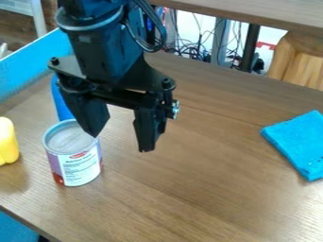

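Clock directions run from the middle of the view.

1. The can (72,153) stands upright at 8 o'clock, its flat base on the wooden table (189,203) keeping it steady unaided.
2. Toward 9 o'clock, a yellow object (7,144) rests on the tabletop beside the can, cut by the edge.
3. Toward 3 o'clock, the blue cloth (300,144) lies folded, which probably keeps it compact and flat.
4. The claw (121,140) hangs just left of centre, spread wide and pinching nothing. One fingertip overlaps the can's rim in the view; I cannot tell whether they touch.
5. Behind the can, a blue object (61,104) shows partly.
6. At 10 o'clock, a blue panel (31,61) borders the table, perhaps as a barrier.
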### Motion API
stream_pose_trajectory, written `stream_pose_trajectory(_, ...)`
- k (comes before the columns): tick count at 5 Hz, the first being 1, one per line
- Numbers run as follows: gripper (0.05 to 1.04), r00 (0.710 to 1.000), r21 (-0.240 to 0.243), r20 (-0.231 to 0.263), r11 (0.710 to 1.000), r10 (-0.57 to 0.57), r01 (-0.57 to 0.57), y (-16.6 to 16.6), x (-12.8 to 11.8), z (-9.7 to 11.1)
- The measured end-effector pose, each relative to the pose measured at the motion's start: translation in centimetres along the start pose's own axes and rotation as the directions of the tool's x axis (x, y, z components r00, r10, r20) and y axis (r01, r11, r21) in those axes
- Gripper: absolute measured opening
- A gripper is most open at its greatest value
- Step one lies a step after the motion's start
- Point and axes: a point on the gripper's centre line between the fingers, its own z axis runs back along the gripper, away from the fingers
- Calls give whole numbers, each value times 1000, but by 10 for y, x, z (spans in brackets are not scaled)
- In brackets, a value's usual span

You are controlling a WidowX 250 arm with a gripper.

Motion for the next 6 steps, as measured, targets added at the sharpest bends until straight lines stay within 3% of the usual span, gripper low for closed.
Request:
stream_pose_trajectory(1,1001,1000,3,-16,1000,-7,7,1,-3,-4)
stream_pose_trajectory(3,1001,996,-116,-88,993,14,-24,55,-13,-48)
stream_pose_trajectory(4,1001,993,-107,-116,993,32,-44,82,-20,-60)
stream_pose_trajectory(5,1001,985,0,-172,1000,1,-1,102,-30,-67)
stream_pose_trajectory(6,1001,982,159,-191,987,2,29,125,-37,-76)
